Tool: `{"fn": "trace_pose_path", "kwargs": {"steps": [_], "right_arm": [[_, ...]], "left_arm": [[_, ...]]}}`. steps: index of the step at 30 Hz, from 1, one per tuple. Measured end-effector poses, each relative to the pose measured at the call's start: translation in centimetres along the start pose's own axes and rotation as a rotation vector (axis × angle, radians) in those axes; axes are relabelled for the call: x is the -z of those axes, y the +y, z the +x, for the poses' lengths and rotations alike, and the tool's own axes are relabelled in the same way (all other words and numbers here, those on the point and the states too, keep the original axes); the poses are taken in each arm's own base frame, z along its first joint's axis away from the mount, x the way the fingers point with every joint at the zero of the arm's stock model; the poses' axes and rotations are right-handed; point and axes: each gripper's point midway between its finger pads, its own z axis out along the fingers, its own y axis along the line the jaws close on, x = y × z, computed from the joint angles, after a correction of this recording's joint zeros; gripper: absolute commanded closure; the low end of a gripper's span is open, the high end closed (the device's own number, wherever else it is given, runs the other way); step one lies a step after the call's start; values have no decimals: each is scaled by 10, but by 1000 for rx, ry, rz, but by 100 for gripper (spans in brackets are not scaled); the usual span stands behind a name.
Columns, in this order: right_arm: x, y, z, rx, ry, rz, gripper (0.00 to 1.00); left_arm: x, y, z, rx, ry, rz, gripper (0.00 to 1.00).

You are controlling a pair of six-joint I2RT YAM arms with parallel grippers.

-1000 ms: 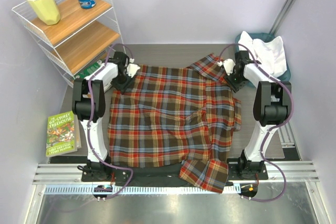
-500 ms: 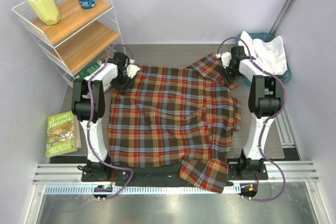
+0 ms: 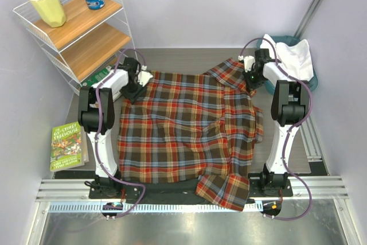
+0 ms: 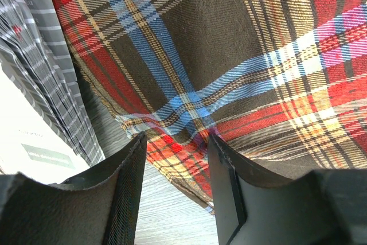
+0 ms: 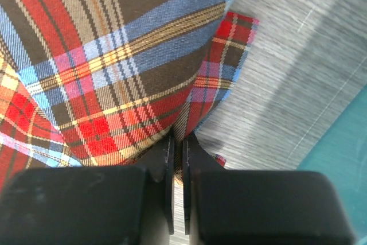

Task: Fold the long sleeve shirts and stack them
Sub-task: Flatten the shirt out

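Two risks stand out. The right pincer [image 5: 178, 142] is closed on only a thin fold at the far right corner of the plaid shirt [image 3: 186, 124], so I think the cloth may slip out once it is pulled. The left pincer [image 4: 175, 162] stands open at the far left edge and holds nothing; if it closes beside the hem, the shirt would rise on one side only and wrinkle. The shirt lies spread over most of the grey surface [image 3: 189, 57]; the white shirt [image 3: 292, 58] sits in the teal basket [image 3: 287, 40] at the far right. A wire shelf [image 3: 80, 27] stands at the far left, a book [image 3: 67, 144] lies beside the left arm, and pale walls [image 3: 200, 4] close the room.
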Motion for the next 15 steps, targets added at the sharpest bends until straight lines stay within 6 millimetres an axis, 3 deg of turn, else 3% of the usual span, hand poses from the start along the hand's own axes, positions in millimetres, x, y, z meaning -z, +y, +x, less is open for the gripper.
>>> {"fn": "trace_pose_path", "kwargs": {"steps": [5,8,12,13,15], "right_arm": [[5,1,0,-8,11,-3,99],[25,2,0,-30,16,9,99],[92,-2,-29,-51,-105,76,99],[126,-2,-46,-56,-187,101,99],[164,-2,-69,-59,-295,121,99]], "left_arm": [[0,-1,1,1,3,2,52],[0,-1,1,1,3,2,52],[2,-1,1,6,5,4,52],[3,-1,2,8,5,5,51],[3,-3,3,19,7,10,50]]}}
